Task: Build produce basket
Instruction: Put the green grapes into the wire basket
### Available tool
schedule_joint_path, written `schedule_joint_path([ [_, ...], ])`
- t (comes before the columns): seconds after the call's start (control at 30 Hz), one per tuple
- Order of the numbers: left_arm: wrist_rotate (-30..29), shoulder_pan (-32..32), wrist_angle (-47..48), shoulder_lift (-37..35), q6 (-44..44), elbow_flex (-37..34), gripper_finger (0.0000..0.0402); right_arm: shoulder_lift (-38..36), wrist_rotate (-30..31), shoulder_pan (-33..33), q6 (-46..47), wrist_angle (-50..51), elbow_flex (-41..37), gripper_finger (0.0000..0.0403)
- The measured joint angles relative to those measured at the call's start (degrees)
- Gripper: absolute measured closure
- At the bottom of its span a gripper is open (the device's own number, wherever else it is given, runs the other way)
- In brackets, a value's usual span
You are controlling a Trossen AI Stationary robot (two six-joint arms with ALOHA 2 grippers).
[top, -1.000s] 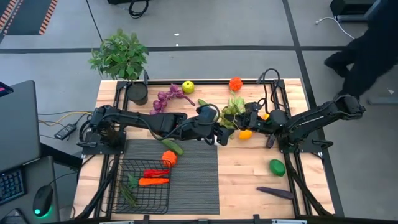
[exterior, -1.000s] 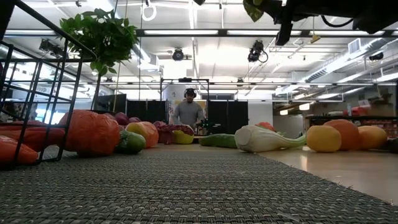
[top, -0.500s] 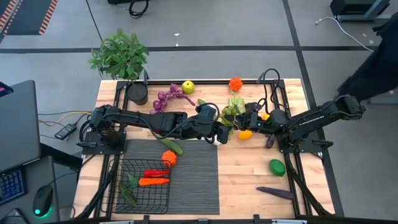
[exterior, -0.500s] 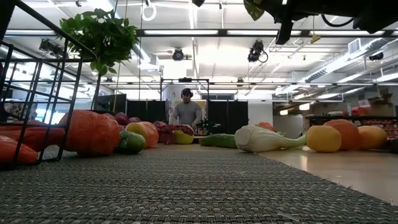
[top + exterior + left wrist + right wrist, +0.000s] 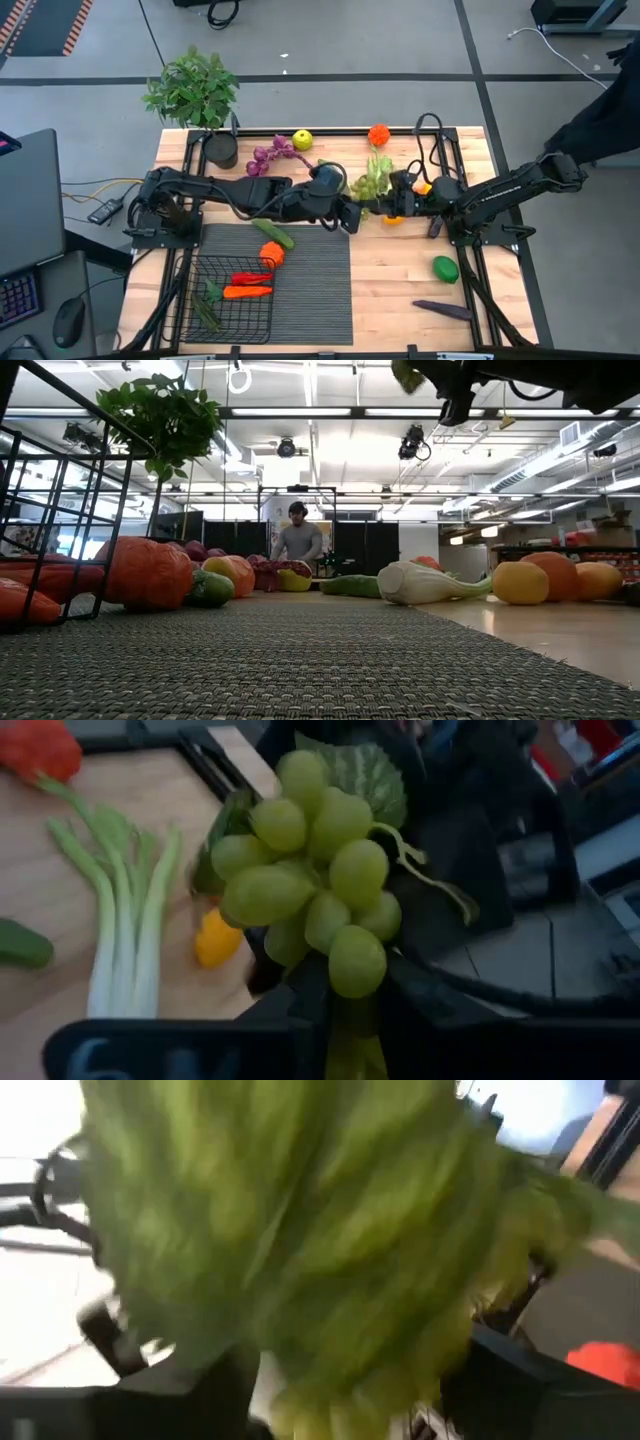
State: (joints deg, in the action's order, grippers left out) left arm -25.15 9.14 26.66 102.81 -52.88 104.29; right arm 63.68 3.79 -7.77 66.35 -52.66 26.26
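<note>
Near the middle of the high view, slightly toward the lower right, the left claw (image 5: pixel 352 212) and the right claw (image 5: pixel 393 196) meet over the wooden worktop (image 5: pixel 400 262), with the green grapes (image 5: pixel 373 181) between them. In the left wrist view the green grapes (image 5: pixel 318 880) fill the centre, held up just ahead of the left claw's dark fingers (image 5: pixel 298 1005), which seem clamped on the bunch's base, though the contact itself is hidden. The right wrist view is filled by a green blur, so I cannot tell how the right claw's fingers stand.

The basket (image 5: pixel 228 296) sits at the lower left of the high view on the ribbed mat (image 5: pixel 315 280) and holds red peppers (image 5: pixel 249 285). The leek (image 5: pixel 122 910) lies flat on the worktop.
</note>
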Motion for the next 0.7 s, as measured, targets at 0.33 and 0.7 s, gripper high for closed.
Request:
schedule_joint_path([
  [0.33,-0.35,-0.38,6.02,-4.09,0.28,-0.04,0.0344,0.00,-8.95,0.84,-0.36,2.89,-0.04,0.0008],
  [0.7,18.26,3.29,20.96,-12.48,9.89,0.02,0.0337,0.02,-15.91,1.11,1.12,13.45,-0.04,0.0017],
])
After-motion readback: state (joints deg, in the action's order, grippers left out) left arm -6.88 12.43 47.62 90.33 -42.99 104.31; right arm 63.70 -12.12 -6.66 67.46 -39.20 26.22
